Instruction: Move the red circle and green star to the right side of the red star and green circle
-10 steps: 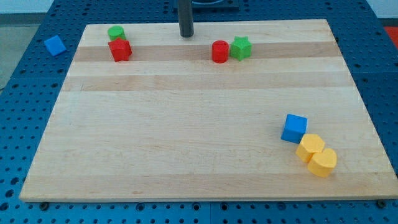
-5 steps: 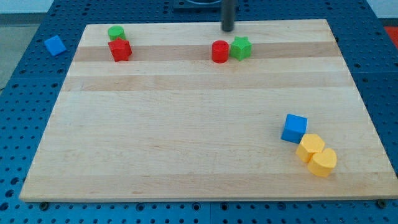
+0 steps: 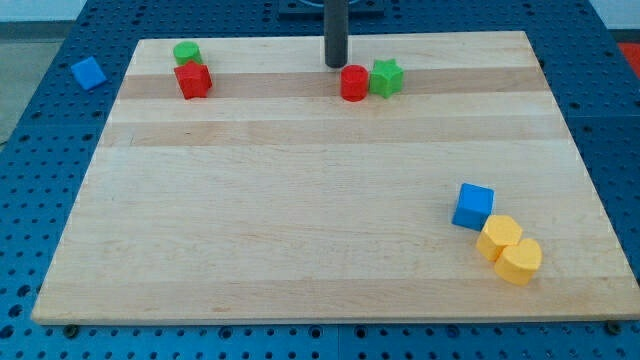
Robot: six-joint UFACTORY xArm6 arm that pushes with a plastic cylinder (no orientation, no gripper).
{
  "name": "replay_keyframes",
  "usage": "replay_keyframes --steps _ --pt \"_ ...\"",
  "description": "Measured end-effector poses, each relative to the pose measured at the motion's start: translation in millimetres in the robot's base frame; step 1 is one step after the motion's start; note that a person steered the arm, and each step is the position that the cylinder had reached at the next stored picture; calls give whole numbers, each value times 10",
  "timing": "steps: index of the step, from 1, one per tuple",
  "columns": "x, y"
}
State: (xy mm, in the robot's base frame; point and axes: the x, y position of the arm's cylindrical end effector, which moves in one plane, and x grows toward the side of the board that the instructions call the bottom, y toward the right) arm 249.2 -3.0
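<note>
Wooden tabletop (image 3: 300, 230), pale planks, filling most of the frame, set on a blue perforated base (image 3: 30, 200).

Item 1. Blue block (image 3: 88, 72), far upper left, off the tabletop on the base, well apart from all else.

Item 2. Green circle (image 3: 186, 52), upper left of the tabletop, touching the red star (image 3: 193, 80) just below it.

Item 3. End effector: a straight dark rod with no jaws, so nothing opened or closed and nothing was held. My tip (image 3: 335, 66) stood at upper centre of the frame, just beside the upper-left edge of the red circle (image 3: 354, 83); whether it touched could not be told.

Item 4. Red circle, upper centre, to the lower right of my tip, touching the green star (image 3: 387, 77) on its right. Both lay well to the right of Item 2.

Item 5. Blue cube (image 3: 473, 206), lower right, touching a yellow block (image 3: 498, 236), which touched a second yellow block (image 3: 520, 260) further to the lower right. Exact shapes of the yellow pair could not be told.

No containers were present. Nothing lay between my tip and the red circle.
</note>
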Motion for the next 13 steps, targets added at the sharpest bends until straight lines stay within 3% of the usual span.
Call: replay_keyframes --steps 2,3,4,5,7,9,10,11,13 --pt "-4 -213" --pt "-186 245" --pt "-146 1070" --pt "280 1066" --pt "441 -313" --pt "84 507" --pt "552 833" --pt "909 318" --pt "343 -1305"
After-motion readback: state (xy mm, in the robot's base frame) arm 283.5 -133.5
